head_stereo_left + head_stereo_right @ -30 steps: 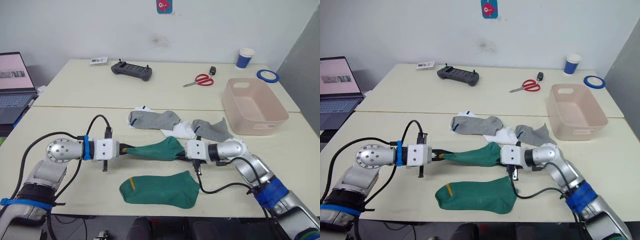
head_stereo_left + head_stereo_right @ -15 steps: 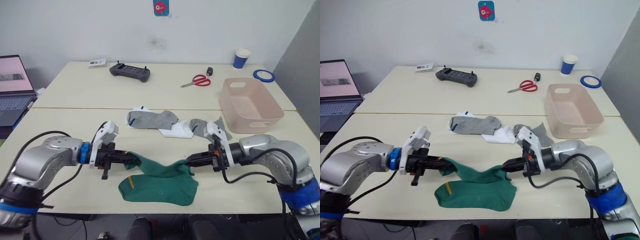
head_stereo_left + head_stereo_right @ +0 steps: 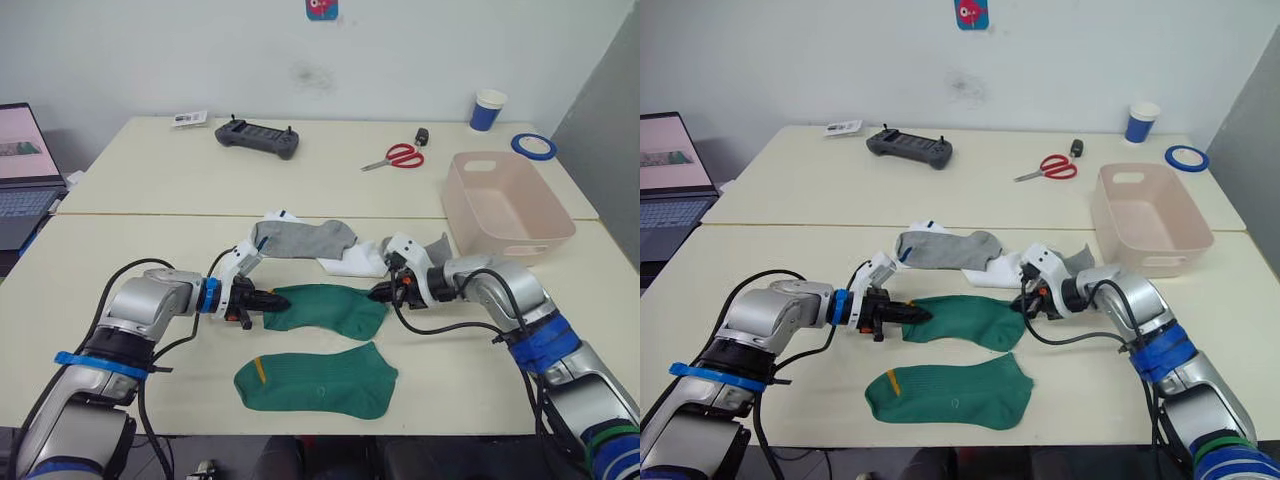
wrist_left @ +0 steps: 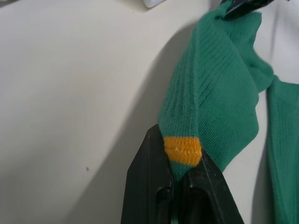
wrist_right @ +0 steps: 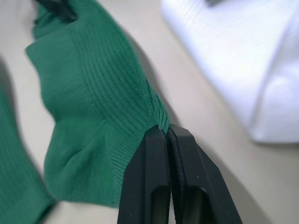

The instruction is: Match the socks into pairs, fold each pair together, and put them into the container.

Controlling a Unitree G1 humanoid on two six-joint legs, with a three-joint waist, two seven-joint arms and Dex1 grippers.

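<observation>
1. A dark green sock (image 3: pixel 330 308) is stretched flat between the two arms, low over the front table (image 3: pixel 120 260). It sits just behind a second green sock (image 3: pixel 318 380), which lies flat near the table's front edge with a small yellow mark towards its left end.
2. The left gripper (image 3: pixel 278 298) is pinched shut on the left end of the held sock; in the left wrist view its black fingers (image 4: pixel 152 186) clamp right at an orange-yellow patch on the fabric.
3. The right gripper (image 3: pixel 378 293) is likewise clamped on the sock's right end — the right wrist view shows its fingers (image 5: pixel 152 186) pressed together on the ribbed edge.
4. Behind the held sock lies a grey sock (image 3: pixel 305 237) with a blue cuff mark; a white sock (image 3: pixel 355 263) is just to its right, and another grey sock (image 3: pixel 432 252) beyond that, partly behind the right arm.
5. The pink container (image 3: pixel 545 215) stands at the right side of the table, right beside the right-hand grey sock.
6. On the far table there are a black controller (image 3: pixel 257 138), red scissors (image 3: pixel 397 157), a blue paper cup (image 3: pixel 487 110) and a blue tape roll (image 3: pixel 534 146). A laptop (image 3: pixel 22 170) sits off to the left.
</observation>
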